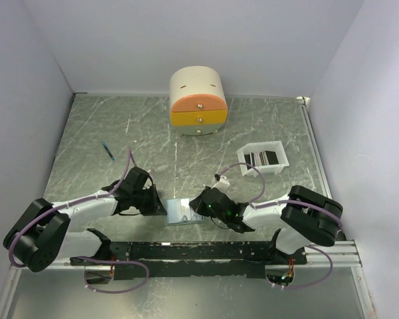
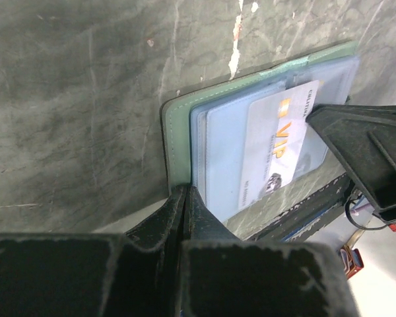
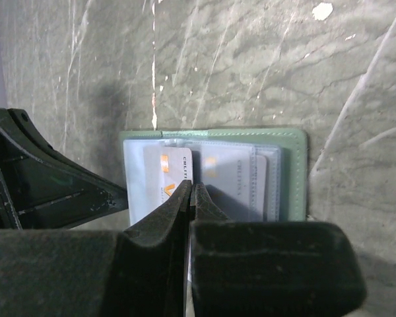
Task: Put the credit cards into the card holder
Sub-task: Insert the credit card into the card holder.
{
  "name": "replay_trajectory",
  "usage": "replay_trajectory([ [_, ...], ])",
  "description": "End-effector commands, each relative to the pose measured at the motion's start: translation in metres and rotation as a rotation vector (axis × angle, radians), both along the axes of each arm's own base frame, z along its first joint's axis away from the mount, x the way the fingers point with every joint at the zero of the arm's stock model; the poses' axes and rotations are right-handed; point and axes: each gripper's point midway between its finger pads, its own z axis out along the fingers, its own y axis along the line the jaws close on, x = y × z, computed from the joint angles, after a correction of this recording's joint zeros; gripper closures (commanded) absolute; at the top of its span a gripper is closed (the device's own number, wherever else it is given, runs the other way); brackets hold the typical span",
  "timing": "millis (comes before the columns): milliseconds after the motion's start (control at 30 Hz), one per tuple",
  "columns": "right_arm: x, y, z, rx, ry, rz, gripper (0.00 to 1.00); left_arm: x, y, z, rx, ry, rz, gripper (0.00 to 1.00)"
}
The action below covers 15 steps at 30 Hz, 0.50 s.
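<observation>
Fingertips pressed together, my left gripper (image 2: 187, 197) bears on the open card holder (image 2: 178, 132) at its corner, I judge to keep it flat. My right gripper (image 3: 189, 193), also closed, noses a pale card (image 3: 168, 173) into a pocket. The remaining credit cards (image 1: 263, 157) wait in the white tray (image 1: 266, 172), well apart, beyond my right arm, with nothing between.

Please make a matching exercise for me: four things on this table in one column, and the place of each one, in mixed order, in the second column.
Things:
1. round drawer box
2. white tray
3. blue pen
4. card holder

Places:
A. near edge, middle, lying open
B. back of the table, middle
C. left side
D. right side

Pairs: 1-B, 2-D, 3-C, 4-A
</observation>
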Motion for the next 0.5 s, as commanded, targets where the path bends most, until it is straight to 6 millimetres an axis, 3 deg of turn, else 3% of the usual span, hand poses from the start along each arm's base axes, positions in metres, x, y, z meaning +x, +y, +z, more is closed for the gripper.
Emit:
replay_trajectory([
  [0,0.001,0.000,0.001,0.004,-0.012,-0.054,1.00,-0.018,0.001,-0.010,-0.009,0.047,-0.007,0.90],
  [167,-0.002,0.001,-0.002,-0.002,-0.004,-0.049,1.00,-0.019,0.000,-0.006,-0.009,0.036,-0.002,0.90],
  [300,-0.005,0.012,0.001,-0.013,-0.016,0.017,0.99,-0.018,0.001,-0.007,-0.004,0.036,-0.004,0.90],
  [467,-0.002,0.004,0.020,-0.056,-0.061,0.026,0.74,-0.018,0.001,-0.006,0.002,0.033,-0.006,0.90],
])
